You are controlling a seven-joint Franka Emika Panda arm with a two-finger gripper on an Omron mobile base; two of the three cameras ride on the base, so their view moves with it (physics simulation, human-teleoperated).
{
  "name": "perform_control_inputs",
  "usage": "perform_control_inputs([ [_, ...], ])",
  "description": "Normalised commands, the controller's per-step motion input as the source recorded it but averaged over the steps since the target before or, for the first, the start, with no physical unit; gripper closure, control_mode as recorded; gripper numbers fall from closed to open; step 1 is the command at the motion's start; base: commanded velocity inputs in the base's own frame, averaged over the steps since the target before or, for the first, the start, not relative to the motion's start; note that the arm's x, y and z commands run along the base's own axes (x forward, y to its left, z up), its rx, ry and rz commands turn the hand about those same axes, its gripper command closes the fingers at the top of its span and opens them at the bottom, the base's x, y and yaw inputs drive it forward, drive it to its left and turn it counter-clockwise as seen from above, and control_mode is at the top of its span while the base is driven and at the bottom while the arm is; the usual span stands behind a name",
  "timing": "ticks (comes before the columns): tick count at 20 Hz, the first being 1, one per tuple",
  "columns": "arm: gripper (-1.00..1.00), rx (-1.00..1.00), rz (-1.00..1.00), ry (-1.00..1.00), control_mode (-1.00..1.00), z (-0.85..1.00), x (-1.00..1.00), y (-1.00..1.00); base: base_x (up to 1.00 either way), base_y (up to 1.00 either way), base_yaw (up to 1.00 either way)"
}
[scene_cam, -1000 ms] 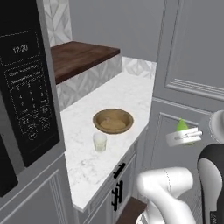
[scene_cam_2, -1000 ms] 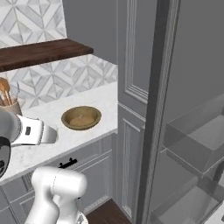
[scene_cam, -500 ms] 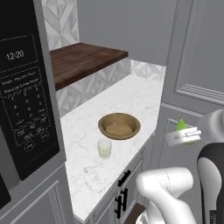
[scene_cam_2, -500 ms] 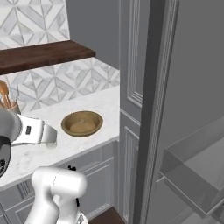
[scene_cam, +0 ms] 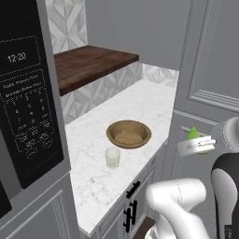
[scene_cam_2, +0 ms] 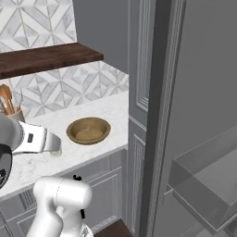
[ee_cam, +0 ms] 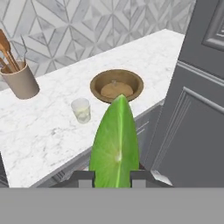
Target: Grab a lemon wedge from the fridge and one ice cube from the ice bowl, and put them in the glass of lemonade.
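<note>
My gripper (ee_cam: 113, 177) is shut on the lemon wedge (ee_cam: 116, 142), a yellow-green piece standing up between the two finger tips. In the left base view the gripper (scene_cam: 196, 146) holds the wedge (scene_cam: 193, 135) off the counter's front edge, to the right of the ice bowl (scene_cam: 129, 134). The tan wooden ice bowl (ee_cam: 117, 85) sits on the white marble counter (ee_cam: 48, 127), with the glass of lemonade (ee_cam: 81, 110) just beside it, nearer the front edge. The glass (scene_cam: 112, 157) stands upright. The fridge (scene_cam_2: 206, 183) stands open at the right, its clear shelves showing.
A beige utensil crock (ee_cam: 22, 81) stands at the counter's back left. A black microwave (scene_cam: 25, 107) and a dark wooden shelf (scene_cam: 88, 63) border the counter. A tall grey panelled cabinet (ee_cam: 201, 113) rises close on the right. The fridge door's edge (scene_cam_2: 159, 115) stands between counter and shelves.
The base has driven, so both base views shifted: bowl and glass now sit slightly lower and further right in the left one. The gripper still holds the lemon wedge in the same pose.
</note>
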Motion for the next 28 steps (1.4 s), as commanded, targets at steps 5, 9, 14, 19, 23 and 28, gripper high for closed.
perform_control_inputs([
  [5, 1.0, -0.1, 0.0, 0.17, -1.0, 0.01, 0.61, 0.41, 0.06, 0.03, 0.0],
  [9, 1.0, -0.07, 0.02, 0.27, -1.0, -0.09, 0.7, 0.41, 0.0, 0.0, 0.0],
  [14, 1.0, 0.0, 0.01, 0.12, -1.0, -0.48, 0.59, 0.35, 0.0, 0.0, 0.0],
  [19, 1.0, 0.01, 0.08, 0.05, -1.0, -0.35, 0.51, 0.24, 0.0, 0.0, 0.0],
  [23, 1.0, 0.08, 0.19, 0.0, -1.0, -0.28, 0.28, 0.07, 0.0, 0.0, 0.0],
  [28, 1.0, 0.14, 0.24, 0.0, -1.0, -0.21, 0.35, -0.19, 0.0, 0.0, 0.0],
])
